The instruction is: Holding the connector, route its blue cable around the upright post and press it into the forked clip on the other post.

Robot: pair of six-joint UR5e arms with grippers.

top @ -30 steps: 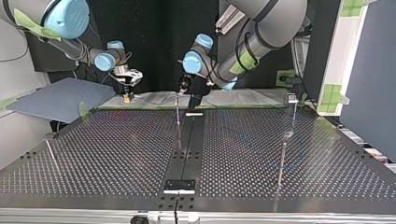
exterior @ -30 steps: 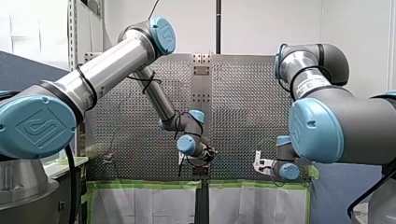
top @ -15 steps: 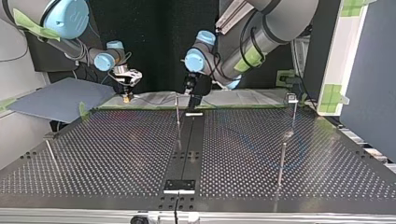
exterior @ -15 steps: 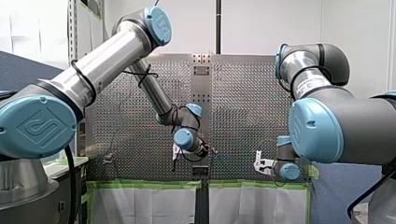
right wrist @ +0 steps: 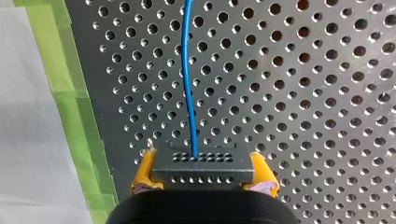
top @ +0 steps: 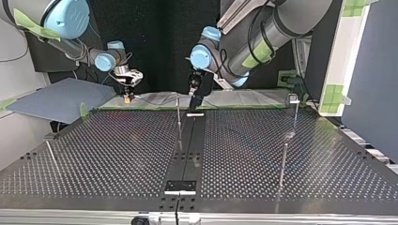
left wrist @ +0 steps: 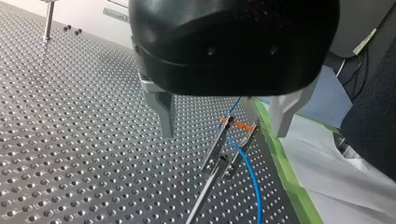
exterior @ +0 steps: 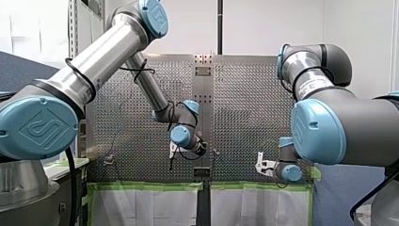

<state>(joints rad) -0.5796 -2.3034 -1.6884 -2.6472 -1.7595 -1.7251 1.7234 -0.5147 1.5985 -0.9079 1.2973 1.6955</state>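
Perforated metal table (right wrist: 322, 107) forms the ground beneath the work, edged with green tape (right wrist: 70, 93). At that taped edge the connector (right wrist: 203, 164) is held, clamped squarely between the yellow pads (right wrist: 144, 173) of my right gripper (right wrist: 203, 179). By this grip the blue cable (right wrist: 188, 84) is let out straight from the connector's face and, it is judged, kept anchored at that end while it is routed.

In the left wrist view the cable is seen at the forked clip (left wrist: 217, 144) on its slender post (left wrist: 198, 205), apparently passing between the two prongs and curving away beyond them. Whether it is fully seated cannot be told. Off to one side of the clip my left gripper (left wrist: 224, 133) is hung with its metal fingers (left wrist: 162, 112) spread wide and nothing held. This stance is judged unsuited to pressing the cable down into the fork.

Whether the cable is led around the upright post (top: 295, 117) at the top view's right cannot be made out there.
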